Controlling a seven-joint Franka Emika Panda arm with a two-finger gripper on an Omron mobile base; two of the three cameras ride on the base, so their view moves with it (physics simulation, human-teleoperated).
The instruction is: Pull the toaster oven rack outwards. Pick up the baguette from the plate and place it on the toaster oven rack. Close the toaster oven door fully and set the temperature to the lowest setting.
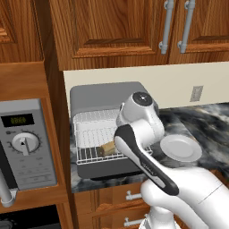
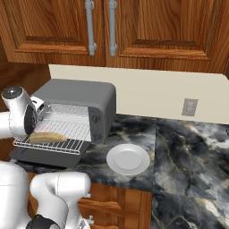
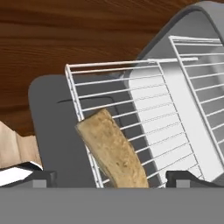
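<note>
Counted: 1 toaster oven [image 2: 76, 100], 2 toaster oven racks [image 2: 67, 129], 1 baguette [image 2: 47, 137], 1 plate [image 2: 128, 159], 1 microwave [image 1: 27, 143]. The toaster oven door [image 2: 44, 157] hangs open and flat beneath the pulled-out rack. In the hand view the gripper [image 3: 109, 179] stands spread wide, 2 fingertips either side of the baguette, clamping nothing. The baguette lies on the rack near its front edge, long axis running along the rack's width. The plate sits on the counter [image 2: 188, 147] right of the oven.
</note>
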